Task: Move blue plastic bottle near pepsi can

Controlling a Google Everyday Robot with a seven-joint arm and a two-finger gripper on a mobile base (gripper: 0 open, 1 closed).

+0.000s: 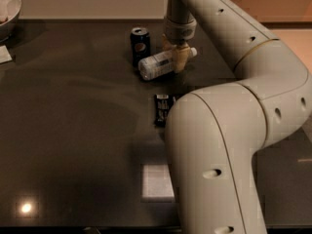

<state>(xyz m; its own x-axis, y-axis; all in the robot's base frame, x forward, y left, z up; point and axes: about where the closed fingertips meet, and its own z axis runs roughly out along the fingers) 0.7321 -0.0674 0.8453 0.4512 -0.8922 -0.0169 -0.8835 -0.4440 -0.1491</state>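
Observation:
The blue plastic bottle (157, 65) lies on its side on the dark table (73, 130), its white cap pointing right. Its base end rests right beside the pepsi can (140, 45), which stands upright just behind and left of it. My gripper (178, 57) comes down from above and is opening around the bottle near its cap end. The arm's large elbow fills the right foreground.
A flat black snack bar wrapper (161, 109) lies in front of the bottle, partly behind my arm. A white bowl (9, 11) sits at the far left corner, with a white paper (4, 55) below it.

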